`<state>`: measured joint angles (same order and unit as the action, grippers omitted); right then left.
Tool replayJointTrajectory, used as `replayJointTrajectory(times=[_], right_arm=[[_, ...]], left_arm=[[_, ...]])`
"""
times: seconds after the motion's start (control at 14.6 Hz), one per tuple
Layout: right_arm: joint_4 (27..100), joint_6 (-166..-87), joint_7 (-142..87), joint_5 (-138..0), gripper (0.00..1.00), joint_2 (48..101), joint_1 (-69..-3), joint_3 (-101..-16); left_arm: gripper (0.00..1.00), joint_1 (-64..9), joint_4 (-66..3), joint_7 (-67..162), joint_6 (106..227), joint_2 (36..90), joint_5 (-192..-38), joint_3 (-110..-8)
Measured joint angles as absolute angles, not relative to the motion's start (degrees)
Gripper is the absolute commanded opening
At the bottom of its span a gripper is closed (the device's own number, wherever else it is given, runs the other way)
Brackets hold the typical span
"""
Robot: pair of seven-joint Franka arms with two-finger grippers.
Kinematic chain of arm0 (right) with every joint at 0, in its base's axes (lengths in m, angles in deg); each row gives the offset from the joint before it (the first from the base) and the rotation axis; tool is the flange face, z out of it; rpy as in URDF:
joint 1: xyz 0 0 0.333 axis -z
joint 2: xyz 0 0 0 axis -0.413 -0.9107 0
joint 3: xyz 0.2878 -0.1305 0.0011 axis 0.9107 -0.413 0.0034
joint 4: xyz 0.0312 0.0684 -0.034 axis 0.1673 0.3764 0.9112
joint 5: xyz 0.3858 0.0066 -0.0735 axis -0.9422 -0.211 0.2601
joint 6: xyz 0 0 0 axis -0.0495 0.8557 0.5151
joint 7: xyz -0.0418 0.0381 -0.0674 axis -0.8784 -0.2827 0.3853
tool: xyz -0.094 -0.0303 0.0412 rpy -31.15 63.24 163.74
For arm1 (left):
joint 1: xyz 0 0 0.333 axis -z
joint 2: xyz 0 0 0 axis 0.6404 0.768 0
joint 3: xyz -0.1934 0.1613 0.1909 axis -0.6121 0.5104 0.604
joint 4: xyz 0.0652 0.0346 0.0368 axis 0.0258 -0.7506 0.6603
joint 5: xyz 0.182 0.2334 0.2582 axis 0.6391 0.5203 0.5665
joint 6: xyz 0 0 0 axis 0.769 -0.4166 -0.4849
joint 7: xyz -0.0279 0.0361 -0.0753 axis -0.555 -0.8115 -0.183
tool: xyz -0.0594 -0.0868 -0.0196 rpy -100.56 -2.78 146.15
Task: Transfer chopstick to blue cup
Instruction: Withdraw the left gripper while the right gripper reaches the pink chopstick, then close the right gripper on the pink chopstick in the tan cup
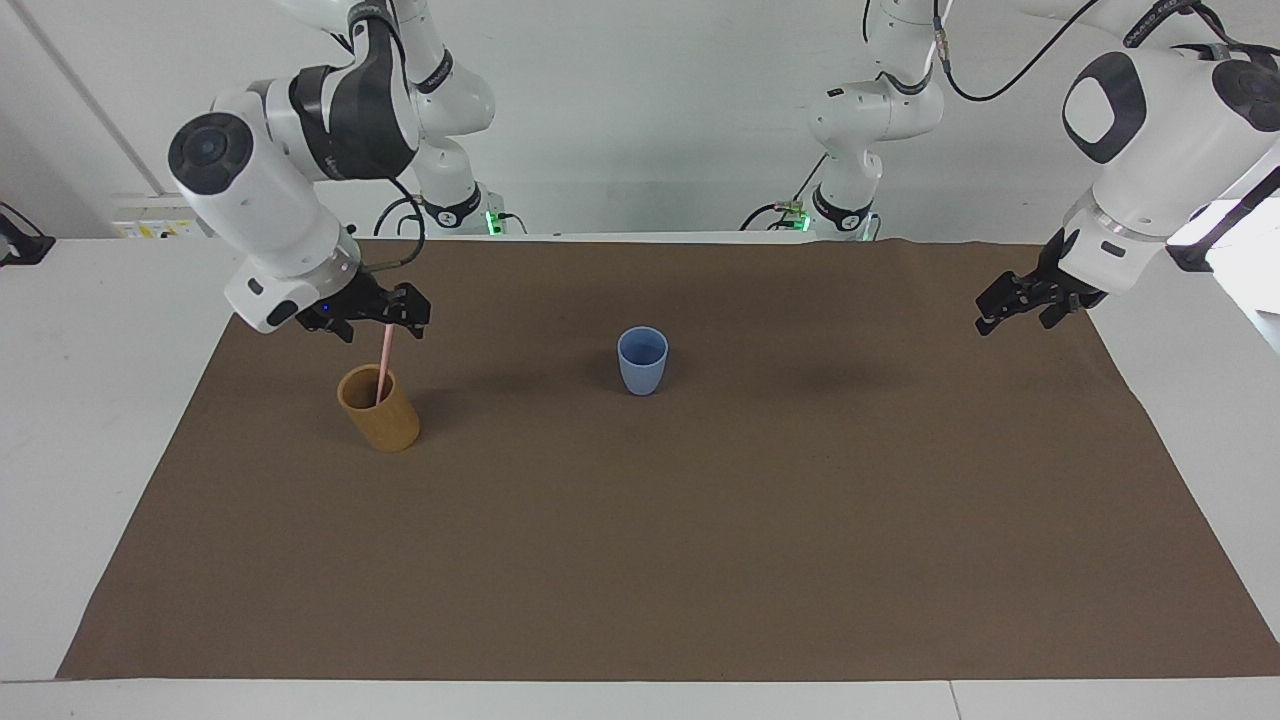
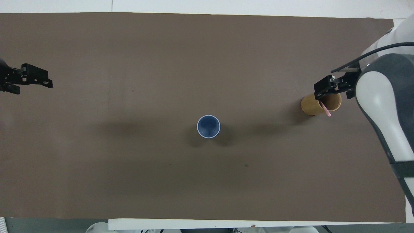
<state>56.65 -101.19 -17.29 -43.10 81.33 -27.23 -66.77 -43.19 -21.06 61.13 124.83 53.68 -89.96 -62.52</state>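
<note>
The pale pink chopstick (image 1: pixel 383 362) (image 2: pixel 325 109) stands leaning in a tan-brown cup (image 1: pixel 379 410) (image 2: pixel 320 104) toward the right arm's end of the mat. My right gripper (image 1: pixel 385 320) (image 2: pixel 331 91) hangs open over that cup, with the chopstick's top end still below its fingers. They do not touch it. The blue cup (image 1: pixel 642 360) (image 2: pixel 208 126) stands upright and empty at the middle of the mat. My left gripper (image 1: pixel 1013 312) (image 2: pixel 32 81) hovers open and empty over the mat's edge at the left arm's end.
A brown mat (image 1: pixel 700 560) (image 2: pixel 161 48) covers most of the white table (image 1: pixel 90 400). The two cups are the only things standing on it.
</note>
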Motion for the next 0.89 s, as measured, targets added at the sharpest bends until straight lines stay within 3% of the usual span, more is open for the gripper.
replayJointTrajectory(times=[0.27,0.75,0.89], right_arm=[[57.7,-101.5,-17.3,-44.7,1.0,78.3,-24.6,-67.0],[59.2,-95.8,-17.3,-46.6,0.78,78.3,-23.9,-67.0],[59.2,-94.7,-17.3,-46.6,0.67,78.4,-23.7,-67.0]], left_arm=[[1.0,-43.0,-20.0,63.2,125.3,53.7,-83.4,-63.7],[1.0,-42.3,-18.9,63.1,124.3,53.8,-88.8,-63.9],[1.0,-42.1,-18.2,62.0,123.6,53.8,-88.9,-64.0]])
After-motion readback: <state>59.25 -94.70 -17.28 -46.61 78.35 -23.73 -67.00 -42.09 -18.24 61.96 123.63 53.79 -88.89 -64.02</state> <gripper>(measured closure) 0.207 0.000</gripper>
